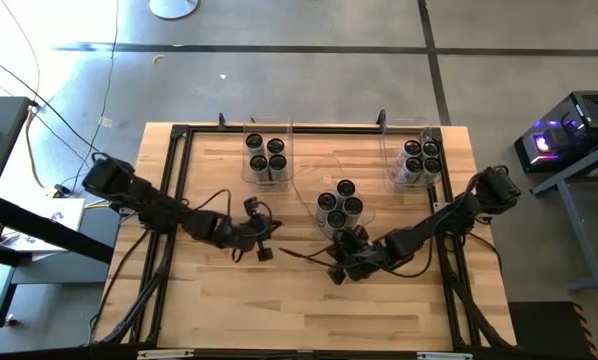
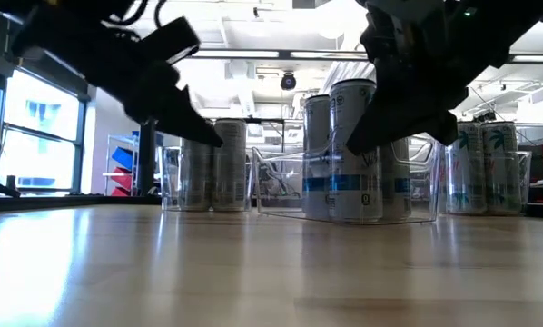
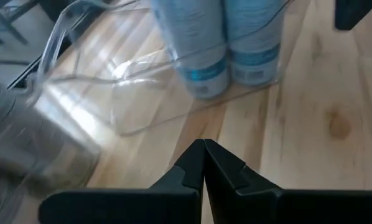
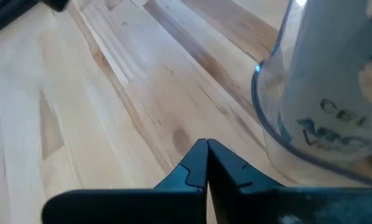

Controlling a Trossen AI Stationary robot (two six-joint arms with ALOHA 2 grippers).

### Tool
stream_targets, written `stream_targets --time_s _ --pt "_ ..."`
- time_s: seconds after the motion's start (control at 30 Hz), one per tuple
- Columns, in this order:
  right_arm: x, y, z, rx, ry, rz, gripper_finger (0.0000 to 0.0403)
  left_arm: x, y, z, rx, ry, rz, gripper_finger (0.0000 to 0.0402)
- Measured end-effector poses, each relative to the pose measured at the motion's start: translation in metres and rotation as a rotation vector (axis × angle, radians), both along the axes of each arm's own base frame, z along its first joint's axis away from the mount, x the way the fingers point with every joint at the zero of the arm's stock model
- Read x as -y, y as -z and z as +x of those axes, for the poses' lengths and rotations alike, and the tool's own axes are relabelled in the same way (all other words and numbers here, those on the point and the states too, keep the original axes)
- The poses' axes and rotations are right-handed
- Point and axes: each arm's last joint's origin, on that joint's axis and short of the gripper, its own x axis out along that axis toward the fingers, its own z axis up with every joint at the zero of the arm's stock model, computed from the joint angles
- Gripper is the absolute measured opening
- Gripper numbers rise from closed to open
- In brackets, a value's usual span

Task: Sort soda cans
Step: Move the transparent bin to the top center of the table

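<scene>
The soda cans stand upright in three clear bins. Several are in the far-left bin (image 1: 267,156), several in the middle bin (image 1: 339,205) and several in the far-right bin (image 1: 419,160). The middle bin's cans (image 3: 217,50) carry pale blue labels. My left gripper (image 1: 264,242) hangs shut and empty over bare table, left of the middle bin; its fingertips (image 3: 204,163) are pressed together. My right gripper (image 1: 341,262) is shut and empty too, just near of the middle bin, whose rounded corner (image 4: 279,118) shows beside its fingers.
A black frame (image 1: 179,180) runs around the wooden tabletop, with posts at the far corners. Cables trail along both arms. Bare wood (image 1: 309,310) stretches across the near half of the table. In the low view both arms hang above the table, in front of the bins (image 2: 344,195).
</scene>
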Motion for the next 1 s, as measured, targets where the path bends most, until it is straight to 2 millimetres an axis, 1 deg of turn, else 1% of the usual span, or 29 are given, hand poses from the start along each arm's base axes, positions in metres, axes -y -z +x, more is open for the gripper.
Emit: stream_targets --time_s 0.07,0.2,0.33,0.43,0.57,0.7,0.83,1.0 --pt "0.000 0.000 0.001 0.011 0.001 -0.016 0.0000 -0.005 0.005 -0.004 0.001 -0.017 -0.004 0.0001" --pt "0.001 0.001 0.001 0.005 0.004 -0.027 0.0000 -0.023 0.019 0.001 0.041 -0.075 -0.025 0.0000" --pt "-0.006 0.001 -0.003 0.004 -0.008 -0.010 0.0000 -0.039 0.037 0.016 0.060 -0.097 0.005 0.0000" --pt "-0.014 0.002 -0.007 -0.009 -0.030 0.032 0.0000 -0.052 0.052 0.033 0.039 -0.084 -0.018 0.0000" --pt "-0.027 0.005 -0.016 -0.059 -0.067 0.113 0.0000 -0.068 0.067 0.057 0.011 -0.106 -0.034 0.0000" --pt "-0.036 0.010 -0.029 -0.131 -0.047 0.140 0.0000 -0.078 0.075 0.073 0.001 -0.129 -0.026 0.0000" --pt "-0.036 0.015 -0.040 -0.209 0.018 0.141 0.0000 -0.087 0.076 0.081 0.000 -0.133 -0.019 0.0000" --pt "-0.029 0.016 -0.040 -0.204 0.064 0.072 0.0000 -0.090 0.074 0.083 0.009 -0.137 -0.006 0.0000"
